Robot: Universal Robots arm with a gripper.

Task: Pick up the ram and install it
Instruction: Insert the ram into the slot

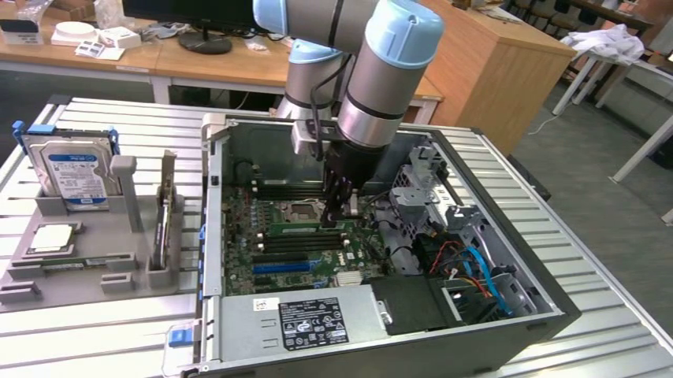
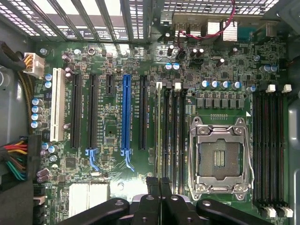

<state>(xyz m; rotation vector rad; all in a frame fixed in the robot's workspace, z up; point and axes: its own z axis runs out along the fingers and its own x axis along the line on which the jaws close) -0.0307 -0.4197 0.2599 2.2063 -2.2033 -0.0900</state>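
The open computer case (image 1: 474,342) lies on the table (image 1: 94,346), toward the exterior view's right. A holder (image 1: 63,268) sits just beside it on the exterior view's left. In the holder, a hard drive (image 1: 74,169) stands at the far edge and a processor chip (image 1: 55,236) lies before it. Inside the case, the power supply (image 1: 305,323) lies along the near edge, with the motherboard (image 1: 263,268) behind it. The ram (image 1: 299,229) is held in the gripper, just above the memory slots beside the CPU socket (image 1: 305,209).

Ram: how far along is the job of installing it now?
Done: the ram is picked up and brought over the memory slots on the board. In hand: the shut hand holds it above the slots, not yet pressing. Left: it is yet to be seated in its slot.
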